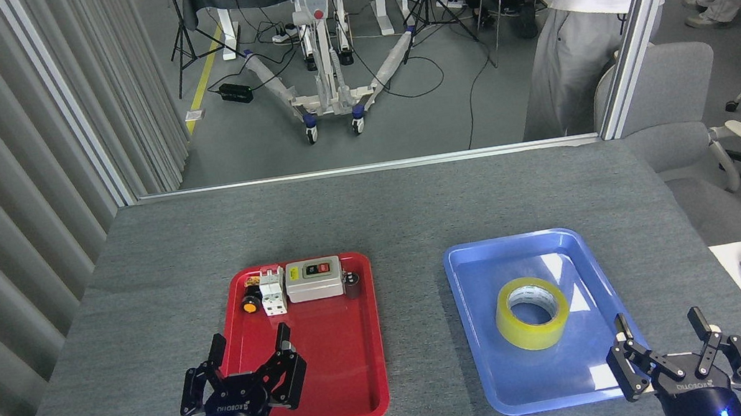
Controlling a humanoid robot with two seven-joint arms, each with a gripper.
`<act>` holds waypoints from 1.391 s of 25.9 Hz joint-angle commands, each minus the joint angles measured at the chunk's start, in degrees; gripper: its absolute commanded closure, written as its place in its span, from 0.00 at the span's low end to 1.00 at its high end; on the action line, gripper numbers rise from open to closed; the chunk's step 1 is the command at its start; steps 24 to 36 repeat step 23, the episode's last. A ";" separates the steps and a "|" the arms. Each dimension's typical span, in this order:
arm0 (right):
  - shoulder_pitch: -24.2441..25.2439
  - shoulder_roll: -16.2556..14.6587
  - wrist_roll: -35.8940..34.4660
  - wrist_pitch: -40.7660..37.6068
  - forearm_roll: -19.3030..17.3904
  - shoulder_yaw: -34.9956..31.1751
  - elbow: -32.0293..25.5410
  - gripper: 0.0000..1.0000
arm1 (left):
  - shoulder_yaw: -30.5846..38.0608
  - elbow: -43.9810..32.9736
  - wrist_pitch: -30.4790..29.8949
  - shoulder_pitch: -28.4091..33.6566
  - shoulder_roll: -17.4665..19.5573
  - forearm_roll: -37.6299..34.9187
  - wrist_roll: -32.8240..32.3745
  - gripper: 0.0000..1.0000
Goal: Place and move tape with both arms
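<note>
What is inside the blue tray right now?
Only the tape, lying flat near the middle of the blue tray. The right gripper, open, hovers over the near right corner, hiding that bit of the floor.

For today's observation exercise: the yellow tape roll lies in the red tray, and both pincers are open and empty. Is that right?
One slip: the head view shows the tape lying in the blue tray, not the red one. The left pincer and right pincer are indeed open and empty.
</note>
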 commanded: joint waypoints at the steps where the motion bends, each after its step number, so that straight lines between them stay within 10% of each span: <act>1: 0.36 -0.01 -0.62 -0.21 -0.09 0.25 -0.06 0.00 | -0.09 0.20 -0.06 -0.64 -0.15 0.11 0.00 0.01; 36: 0.36 -0.19 -0.71 -0.21 -0.09 0.16 0.03 0.00 | -0.70 0.46 0.03 -0.64 -0.06 0.11 0.00 0.01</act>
